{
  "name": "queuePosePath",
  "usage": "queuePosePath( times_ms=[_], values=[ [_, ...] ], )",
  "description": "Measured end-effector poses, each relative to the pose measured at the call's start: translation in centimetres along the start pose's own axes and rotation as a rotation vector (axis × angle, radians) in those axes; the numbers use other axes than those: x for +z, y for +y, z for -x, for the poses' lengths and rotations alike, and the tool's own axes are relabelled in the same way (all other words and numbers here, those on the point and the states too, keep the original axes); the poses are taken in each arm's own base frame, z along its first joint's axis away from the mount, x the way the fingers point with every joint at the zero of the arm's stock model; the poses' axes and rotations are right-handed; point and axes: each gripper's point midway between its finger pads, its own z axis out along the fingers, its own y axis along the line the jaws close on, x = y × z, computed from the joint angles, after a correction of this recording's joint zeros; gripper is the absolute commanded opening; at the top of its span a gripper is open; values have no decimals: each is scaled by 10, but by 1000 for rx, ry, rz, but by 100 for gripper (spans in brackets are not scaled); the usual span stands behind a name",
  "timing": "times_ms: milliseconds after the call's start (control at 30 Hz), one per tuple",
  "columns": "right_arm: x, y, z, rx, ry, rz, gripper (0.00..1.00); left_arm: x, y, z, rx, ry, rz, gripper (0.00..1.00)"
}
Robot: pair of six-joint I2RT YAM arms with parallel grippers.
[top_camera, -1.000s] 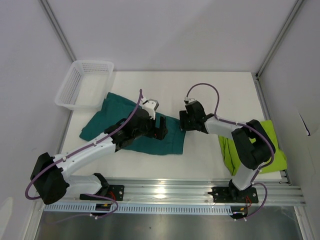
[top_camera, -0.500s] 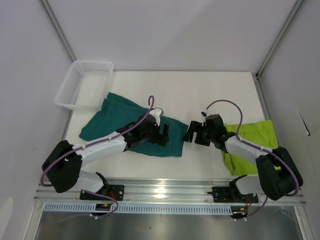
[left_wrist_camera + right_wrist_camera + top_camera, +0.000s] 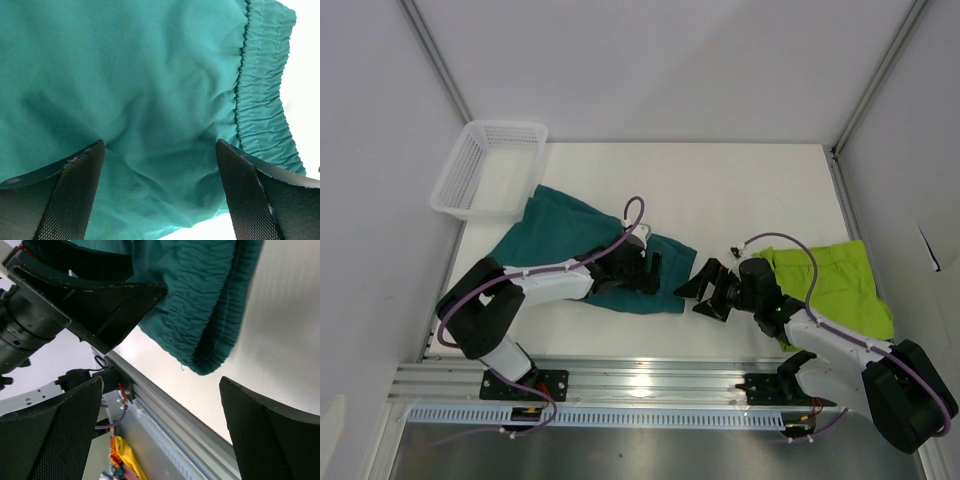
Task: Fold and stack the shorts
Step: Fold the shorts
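The dark teal shorts lie spread flat on the left half of the white table. My left gripper hovers low and open over their right end. In the left wrist view, teal cloth and the gathered waistband fill the frame, with wrinkled fabric between the spread fingers and not pinched. My right gripper is open just right of the waistband corner, and the teal waistband and the table edge show between its pads. The lime green shorts lie crumpled at the right, partly under the right arm.
A white mesh basket stands at the far left corner, touching the teal shorts' far edge. The aluminium rail runs along the near edge. The left gripper's dark body shows close by in the right wrist view.
My right arm swung from the teal shorts' far right edge down toward the near edge, and its jaws opened wide. The left gripper moved down toward the table. More of the lime green shorts shows.
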Motion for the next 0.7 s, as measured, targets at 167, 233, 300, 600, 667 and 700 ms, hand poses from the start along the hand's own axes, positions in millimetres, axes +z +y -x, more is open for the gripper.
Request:
queuePosePath(
  times_ms=[167, 233, 300, 600, 667, 700],
  values=[
    [8, -3, -12, 93, 8, 12, 98, 4, 2, -3, -43, -23, 3, 92],
    [10, -14, -21, 139, 14, -9, 98, 5, 3, -2, -66, -48, 1, 92],
    [10, -24, -26, 173, 11, -37, 98, 1, 4, -3, -87, -72, -8, 93],
    [16, -13, -19, 252, -46, -6, 99, -82, 6, 34, -213, -273, -41, 99],
    [20, -10, -21, 268, -46, 2, 99, -97, 7, 31, -289, -310, -77, 99],
    [21, -10, -22, 274, -44, 4, 99, -102, 9, 24, -337, -315, -90, 99]
  ],
)
